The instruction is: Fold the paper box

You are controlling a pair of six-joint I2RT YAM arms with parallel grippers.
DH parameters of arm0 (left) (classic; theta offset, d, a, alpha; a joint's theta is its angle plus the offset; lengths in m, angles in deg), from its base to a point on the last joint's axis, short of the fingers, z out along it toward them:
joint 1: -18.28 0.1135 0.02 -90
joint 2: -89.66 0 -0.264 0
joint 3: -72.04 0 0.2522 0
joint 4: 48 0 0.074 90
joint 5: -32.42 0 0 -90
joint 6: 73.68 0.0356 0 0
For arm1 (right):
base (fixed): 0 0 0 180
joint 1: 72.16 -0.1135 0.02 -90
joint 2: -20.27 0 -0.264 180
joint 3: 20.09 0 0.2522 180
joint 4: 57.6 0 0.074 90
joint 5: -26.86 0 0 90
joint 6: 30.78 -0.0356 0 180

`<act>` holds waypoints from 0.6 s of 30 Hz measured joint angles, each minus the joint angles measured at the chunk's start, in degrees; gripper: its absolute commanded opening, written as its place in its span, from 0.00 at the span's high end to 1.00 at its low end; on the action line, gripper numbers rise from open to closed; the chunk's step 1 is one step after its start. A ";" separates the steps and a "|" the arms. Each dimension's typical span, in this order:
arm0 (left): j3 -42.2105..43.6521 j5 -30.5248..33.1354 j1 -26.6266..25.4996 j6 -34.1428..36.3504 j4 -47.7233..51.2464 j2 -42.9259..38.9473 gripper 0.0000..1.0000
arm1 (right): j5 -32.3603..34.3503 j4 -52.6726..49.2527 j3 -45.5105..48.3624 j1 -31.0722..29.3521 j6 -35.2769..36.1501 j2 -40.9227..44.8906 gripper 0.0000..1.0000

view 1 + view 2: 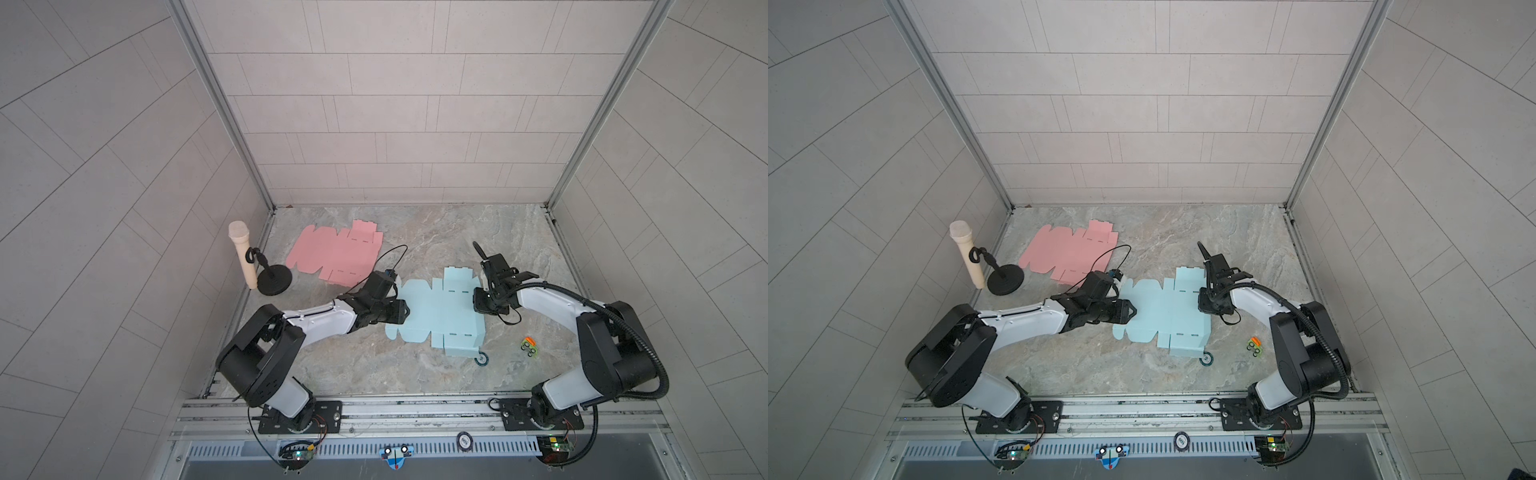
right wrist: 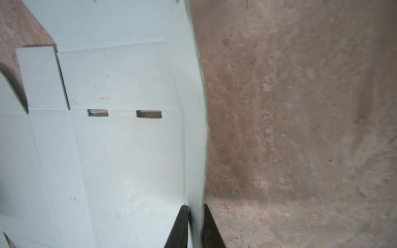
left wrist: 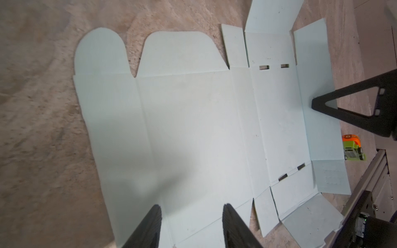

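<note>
Cardboard for the blue paper box (image 1: pixel 436 320) lies as a cut, mostly flat blank in the middle of the marbled desk (image 1: pixel 436 237), between the two arms. At its right-hand edge the right tool (image 2: pixel 194 207) is pinched narrow on a side flap, which stands up off the desk between the two fingers in the right wrist view. Over the blank's left edge the left tool (image 3: pixel 192 206) has its fingers (image 3: pixel 154 223) moderately parted and grips nothing. Farther back lies a pink blank (image 1: pixel 336 253), with a microphone (image 1: pixel 243 257) on a stand to its left. A small toy car (image 1: pixel 528 346) rests to the right of the blue sheet.
</note>
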State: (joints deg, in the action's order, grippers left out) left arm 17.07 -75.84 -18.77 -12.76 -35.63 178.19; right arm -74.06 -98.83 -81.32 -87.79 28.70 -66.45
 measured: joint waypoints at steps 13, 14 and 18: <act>-2.38 -0.94 0.44 -0.85 -1.01 4.90 0.51 | -1.64 6.56 7.52 0.33 -4.87 3.82 0.79; -2.38 -0.94 0.44 -0.92 -1.20 5.03 0.52 | -1.88 7.19 8.09 0.33 -5.40 4.28 0.78; -2.36 -0.94 0.44 -1.09 -1.81 6.05 0.52 | -2.64 9.94 10.71 1.03 -7.56 6.86 0.73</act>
State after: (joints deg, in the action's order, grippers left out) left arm 14.71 -76.78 -18.34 -13.85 -37.44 184.25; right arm -76.70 -88.88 -70.61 -86.77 21.13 -59.58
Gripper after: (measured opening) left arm 0.483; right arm 0.251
